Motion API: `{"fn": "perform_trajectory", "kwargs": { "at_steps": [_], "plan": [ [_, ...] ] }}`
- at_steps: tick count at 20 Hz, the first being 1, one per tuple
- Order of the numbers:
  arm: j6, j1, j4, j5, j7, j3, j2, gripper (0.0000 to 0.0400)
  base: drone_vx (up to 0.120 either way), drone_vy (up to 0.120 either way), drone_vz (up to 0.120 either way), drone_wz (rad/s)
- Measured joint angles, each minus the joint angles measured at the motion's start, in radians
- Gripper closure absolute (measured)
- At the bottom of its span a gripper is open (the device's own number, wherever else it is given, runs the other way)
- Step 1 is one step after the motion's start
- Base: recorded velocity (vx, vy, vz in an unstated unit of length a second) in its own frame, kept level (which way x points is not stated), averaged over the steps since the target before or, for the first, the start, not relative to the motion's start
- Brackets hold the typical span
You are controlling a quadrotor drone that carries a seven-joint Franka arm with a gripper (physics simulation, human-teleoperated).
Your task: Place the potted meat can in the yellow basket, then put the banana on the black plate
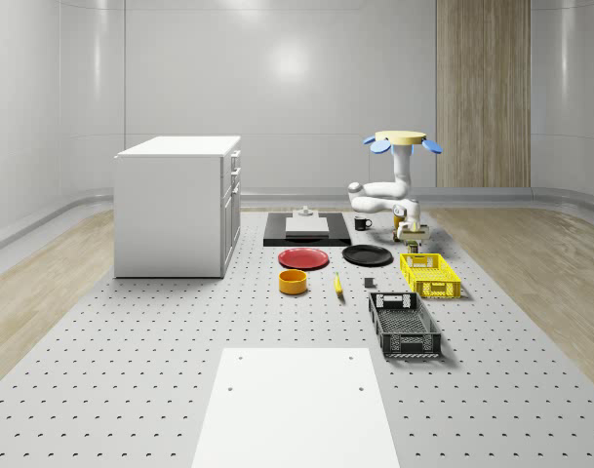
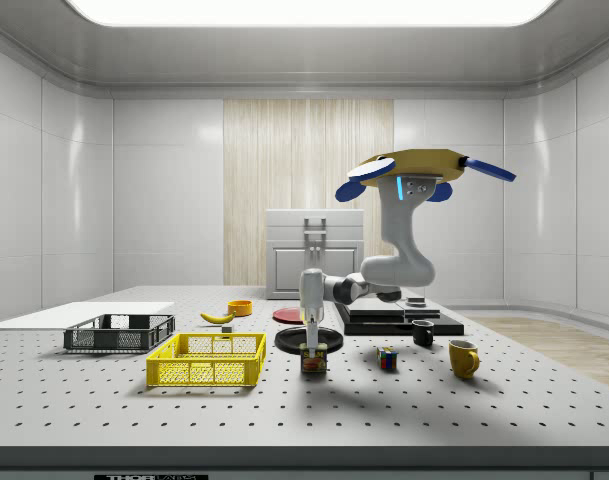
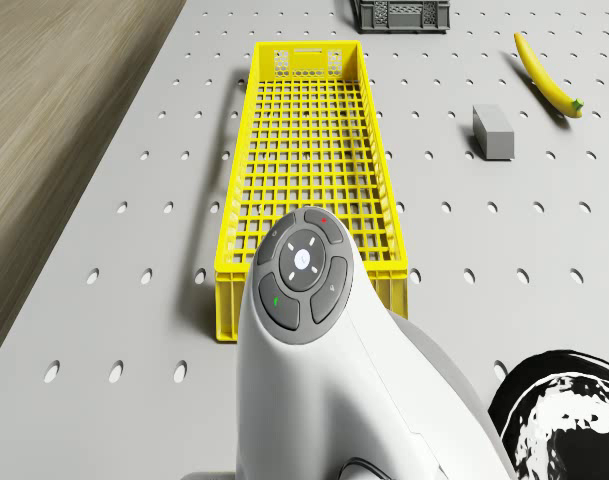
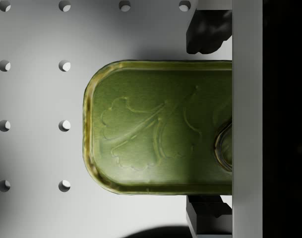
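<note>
We hover the drone (image 2: 416, 165) above the surface (image 2: 504, 400) near the yellow basket (image 2: 209, 360), with the arm reaching down so the gripper (image 2: 313, 352) descends vertically on the potted meat can (image 4: 160, 126). The can stands on the surface just beside the basket's end. The jaws straddle its two long sides; we cannot tell whether they press it. The can shows a green embossed lid with rounded corners. The banana (image 1: 337, 284) lies apart from the black plate (image 1: 367, 255), awaiting the second step.
</note>
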Motion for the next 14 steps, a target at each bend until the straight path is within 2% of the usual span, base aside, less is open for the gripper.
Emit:
{"fn": "perform_trajectory", "kwargs": {
  "at_steps": [4,5,8,14],
  "plan": [
    [0.013,-0.003,0.004,-0.012,0.0,-0.015,-0.008,0.0,0.0,0.0,0.0,0.0],
    [0.015,-0.004,0.005,-0.014,0.001,-0.017,-0.01,0.0012,0.0,0.0,0.0,0.0],
    [0.021,-0.005,0.006,-0.016,0.002,-0.02,-0.014,0.0085,0.0,0.0,0.0,0.0],
    [0.019,-0.007,0.003,0.001,0.006,-0.002,-0.02,0.0112,0.0,0.0,0.0,0.0]
  ]
}}
